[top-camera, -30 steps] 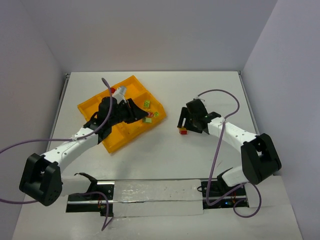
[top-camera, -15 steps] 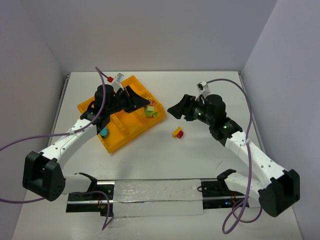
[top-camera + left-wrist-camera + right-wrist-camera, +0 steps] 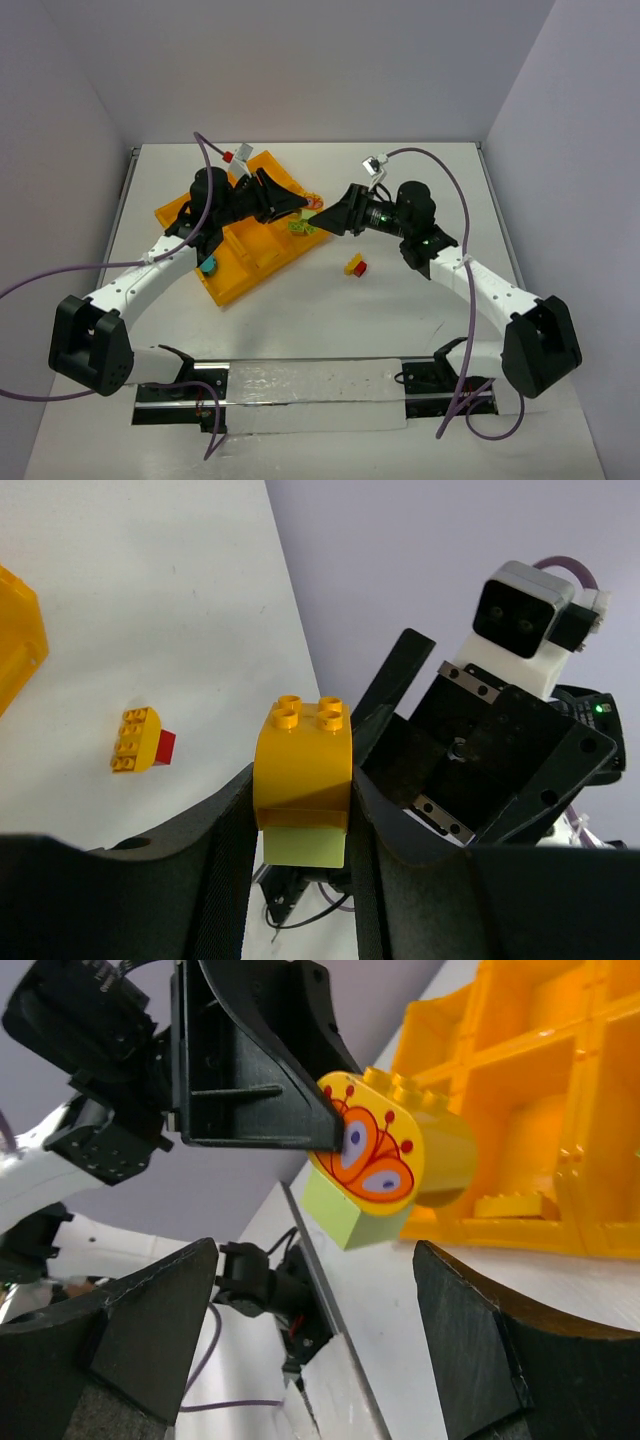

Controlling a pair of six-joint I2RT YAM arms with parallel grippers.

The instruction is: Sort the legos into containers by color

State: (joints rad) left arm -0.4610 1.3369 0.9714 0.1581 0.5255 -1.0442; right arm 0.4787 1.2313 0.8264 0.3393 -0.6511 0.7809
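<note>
Clamped in the left hand [image 3: 298,204], by the right edge of the orange-yellow plastic compartment tray [image 3: 228,285]: an orange-yellow rounded brick atop a light green one [image 3: 302,770]. Facing it, spread wide and empty: the right hand [image 3: 328,218]. On the white worktop [image 3: 330,320] below: a yellow-and-red brick clump [image 3: 355,265].

Left tool [image 3: 297,206] raised yellow-green clump [image 3: 302,770], right tool [image 3: 324,217] — wider — swung up facing it

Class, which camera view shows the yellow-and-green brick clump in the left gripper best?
The right wrist view: the clump sits mid-frame, showing its painted face, yellow top and green base. The left wrist view shows its studs and plain side, clamped in the left gripper. The top view shows only a speck.
</note>
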